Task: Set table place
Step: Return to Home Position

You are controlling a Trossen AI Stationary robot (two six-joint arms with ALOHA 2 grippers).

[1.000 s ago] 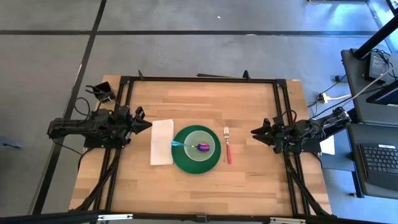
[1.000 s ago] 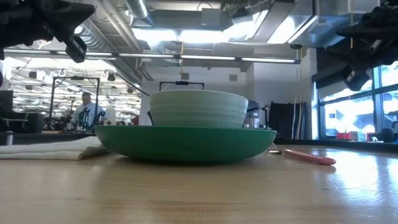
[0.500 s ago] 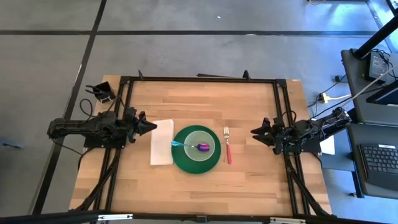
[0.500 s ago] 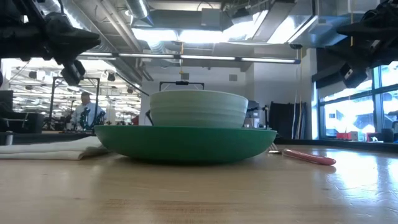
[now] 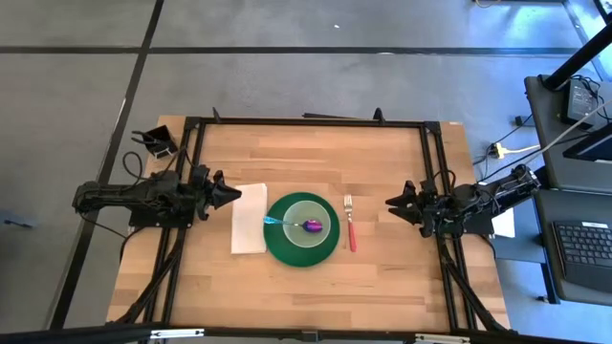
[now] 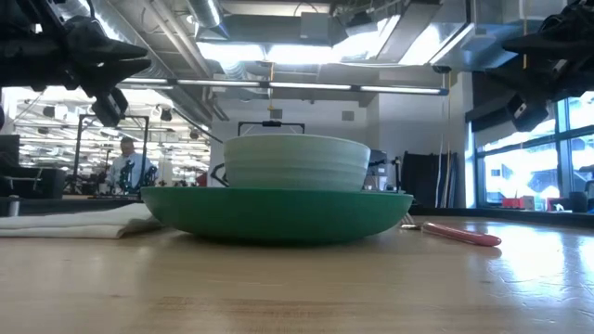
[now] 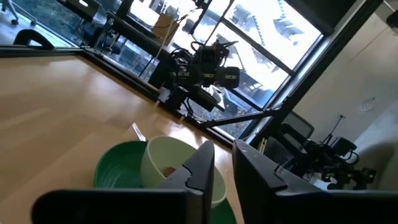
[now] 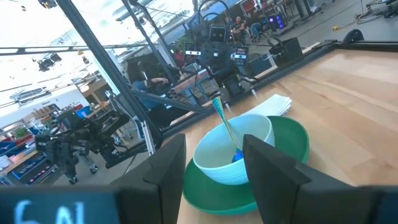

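On the light wooden table lies a green plate with a pale green bowl on it. A spoon with a purple head and a blue handle rests in the bowl, its handle over the rim. A red-handled fork lies flat to the plate's right, and a folded white napkin to its left. My left gripper hovers partly open above the napkin's far left corner. My right gripper hovers open to the right of the fork. Neither touches anything.
A black rail frame runs round the tabletop. A small black box sits at the far left corner. Bare wood lies on the near and far sides of the plate. A person is in the room behind, and desks stand to the right.
My left gripper has come down a little, turned at the wrist and edged toward the napkin, then held still. The plate, bowl, spoon, fork and napkin have stayed in place.
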